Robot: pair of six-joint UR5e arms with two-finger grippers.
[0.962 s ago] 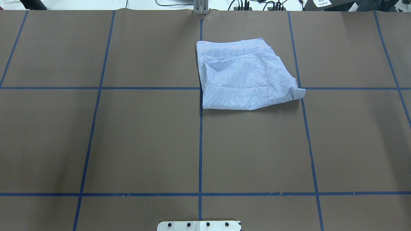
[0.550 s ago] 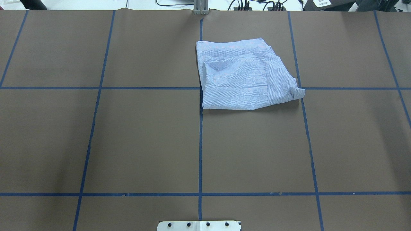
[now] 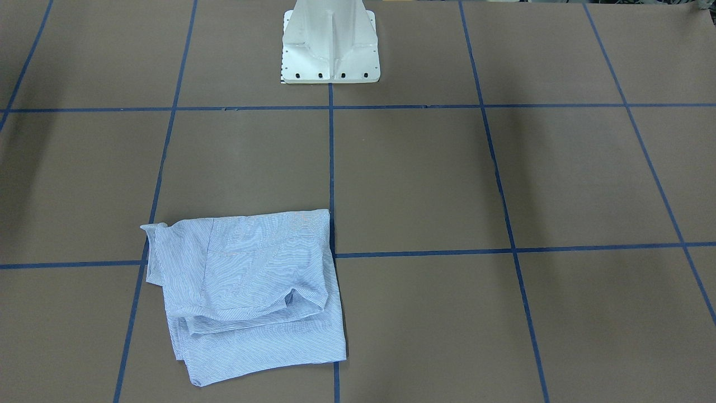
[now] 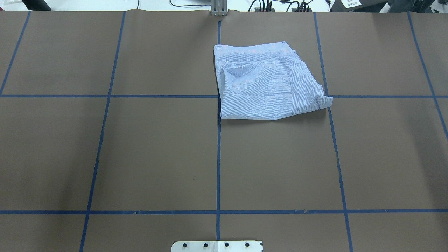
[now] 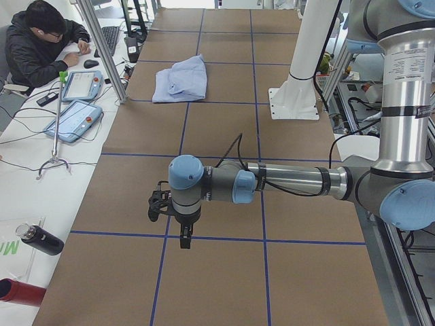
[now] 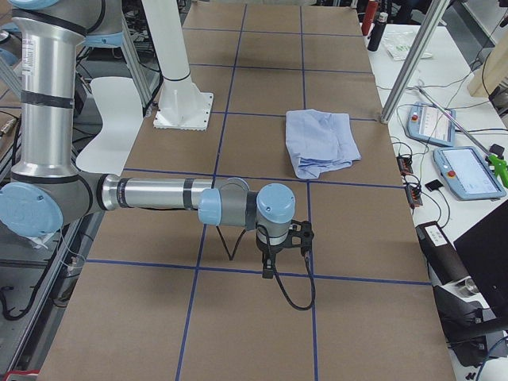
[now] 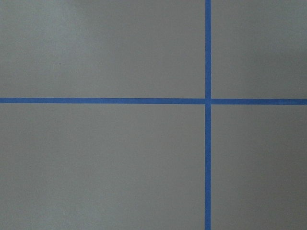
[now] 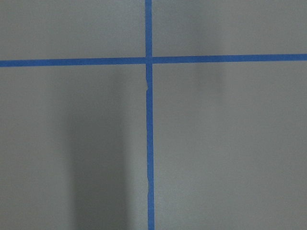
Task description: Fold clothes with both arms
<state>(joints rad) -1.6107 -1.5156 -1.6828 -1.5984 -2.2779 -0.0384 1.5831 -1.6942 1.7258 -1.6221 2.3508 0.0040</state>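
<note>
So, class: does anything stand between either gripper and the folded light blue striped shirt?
Nothing visible does. Between the folded light blue striped shirt and the left gripper and right gripper lies only bare brown table marked with blue tape lines.

Nothing can be read with certainty. Small print is seen on a white label (image 4: 351, 3) beyond the far edge of the tabletop (image 4: 157, 157) and on a sticker (image 5: 426, 107) on the left arm (image 5: 285, 182) (both too small to be made out).

Brown table cover (image 7: 96, 163); blue tape lines (image 7: 207, 158) crossing right of centre.
</note>
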